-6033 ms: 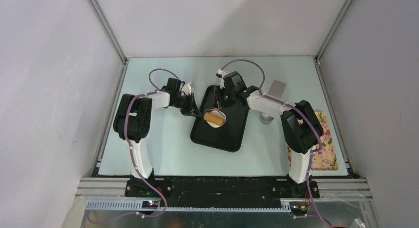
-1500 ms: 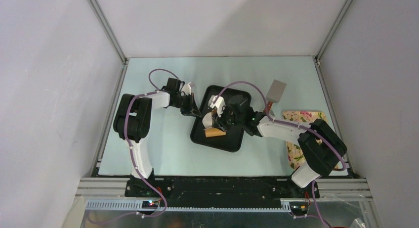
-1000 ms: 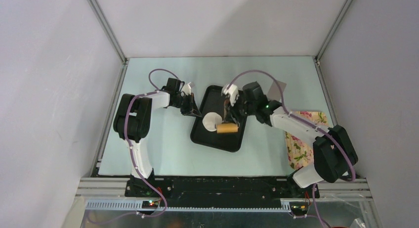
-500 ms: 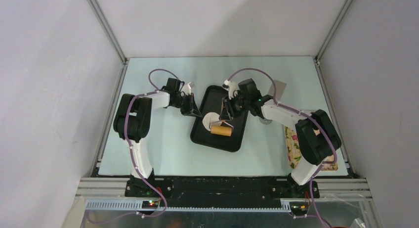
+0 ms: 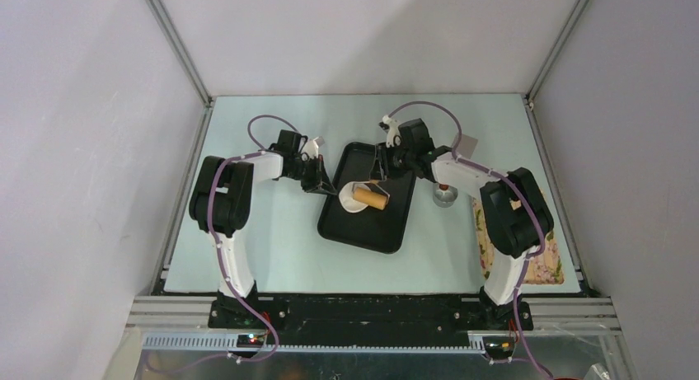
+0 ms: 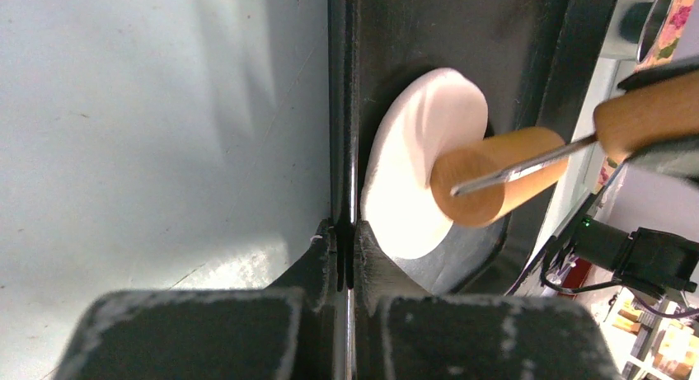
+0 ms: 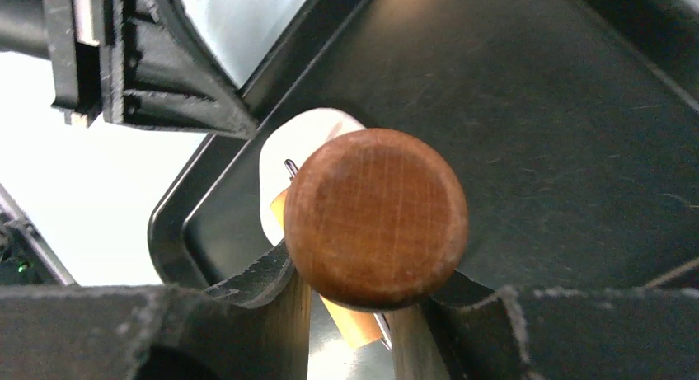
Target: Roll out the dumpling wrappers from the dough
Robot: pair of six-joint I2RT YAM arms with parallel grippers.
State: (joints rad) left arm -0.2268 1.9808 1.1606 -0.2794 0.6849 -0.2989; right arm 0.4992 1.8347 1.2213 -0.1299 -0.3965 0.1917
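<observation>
Right gripper [image 7: 368,296]: we record it clamped on the dark wooden handle [image 7: 375,219] of the roller [image 6: 494,175], whose pale barrel lies across the dough [image 6: 408,190]. Left gripper [image 6: 346,236]: jaws pinched together on the left rim of the black tray [image 5: 363,232], steadying it, we judge. Dough: one flattened white disc against the tray's left wall. We reckon flattening well advanced, with evening passes left.

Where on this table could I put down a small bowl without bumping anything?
Bare table: the far strip behind the tray, and the near stretch between the left arm and the tray. The tray's near end is bare too. Crowded: its middle left, where left gripper pinches the rim and right gripper's roller rests on the dough.
</observation>
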